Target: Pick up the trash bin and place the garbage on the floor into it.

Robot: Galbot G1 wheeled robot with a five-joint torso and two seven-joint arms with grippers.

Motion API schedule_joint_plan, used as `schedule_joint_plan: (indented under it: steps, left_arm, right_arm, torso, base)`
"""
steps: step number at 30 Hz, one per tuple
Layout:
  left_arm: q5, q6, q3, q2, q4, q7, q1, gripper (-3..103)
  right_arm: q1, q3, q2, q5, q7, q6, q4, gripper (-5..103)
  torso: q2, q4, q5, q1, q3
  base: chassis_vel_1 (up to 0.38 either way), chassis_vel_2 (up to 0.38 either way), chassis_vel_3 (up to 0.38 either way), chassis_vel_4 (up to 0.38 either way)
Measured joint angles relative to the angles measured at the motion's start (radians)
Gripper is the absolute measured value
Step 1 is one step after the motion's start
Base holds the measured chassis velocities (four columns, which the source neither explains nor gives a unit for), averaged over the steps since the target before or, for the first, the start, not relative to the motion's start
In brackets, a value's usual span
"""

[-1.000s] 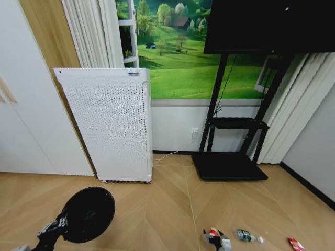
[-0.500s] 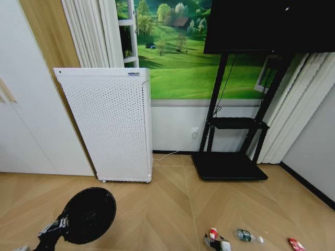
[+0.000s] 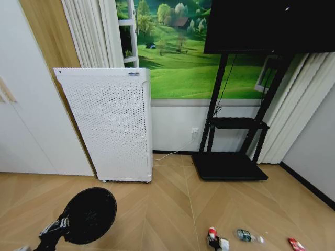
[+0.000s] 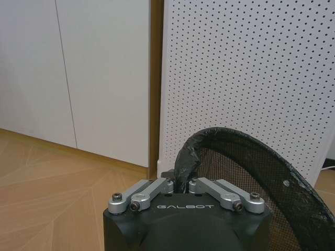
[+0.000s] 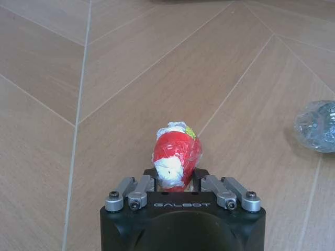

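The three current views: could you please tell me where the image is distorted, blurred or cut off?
Head view: wide-angle bend tilts the white perforated appliance; the bottom edge crops the left pincer holding the trash bin. Left wrist view: sharp on the bin's mesh rim. Right wrist view: the red-and-white wrapper in the right pincer is crisp, the bottle soft and cropped.

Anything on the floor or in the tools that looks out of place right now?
Litter lies on the floor: a small bottle on its side and a red wrapper near the right edge. The right tool is closing on a crumpled red-and-white piece. The left tool grips the trash bin by its rim, bin tipped. Nothing looks spilled.
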Motion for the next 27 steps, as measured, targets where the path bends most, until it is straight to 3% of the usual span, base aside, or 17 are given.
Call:
schedule_joint_plan:
  steps: [5, 14, 17, 20, 24, 27]
  left_arm:
    - [-0.002, 0.000, 0.002, 0.011, 0.004, 0.000, -0.006, 7]
    - [-0.011, 0.001, 0.009, 0.049, 0.033, 0.001, -0.039, 7]
    - [-0.046, 0.017, 0.051, 0.111, 0.041, 0.000, -0.067, 7]
    - [-0.066, 0.026, 0.090, 0.169, 0.045, 0.001, -0.093, 7]
    - [-0.116, 0.031, 0.160, 0.263, 0.096, 0.000, -0.158, 7]
    - [-0.154, 0.035, 0.186, 0.286, 0.122, -0.004, -0.179, 7]
  right_arm:
    - [-0.046, 0.009, -0.011, 0.066, -0.015, -0.031, 0.087, 23]
    - [-0.152, 0.060, -0.040, 0.187, -0.051, -0.066, 0.337, 23]
    - [-0.271, 0.094, -0.068, 0.335, -0.135, -0.095, 0.546, 23]
    - [-0.347, 0.117, -0.076, 0.402, -0.201, -0.100, 0.693, 23]
    - [-0.436, 0.129, -0.071, 0.405, -0.299, -0.072, 0.873, 23]
    - [-0.453, 0.121, -0.070, 0.385, -0.320, -0.060, 0.931, 23]
  torso:
    - [0.000, 0.0000, 0.0002, 0.000, 0.000]
    - [0.000, 0.0001, 0.0000, 0.000, 0.000]
    - [0.000, -0.0002, 0.0000, 0.000, 0.000]
    - [0.000, 0.0001, -0.0004, 0.000, 0.000]
    - [0.000, -0.0005, -0.0002, 0.000, 0.000]
    - [0.000, -0.0003, -0.0004, 0.000, 0.000]
  base:
    - [0.000, 0.000, 0.000, 0.000]
    - [0.000, 0.000, 0.000, 0.000]
    - [0.000, 0.000, 0.000, 0.000]
    - [0.000, 0.000, 0.000, 0.000]
    - [0.000, 0.000, 0.000, 0.000]
    - [0.000, 0.000, 0.000, 0.000]
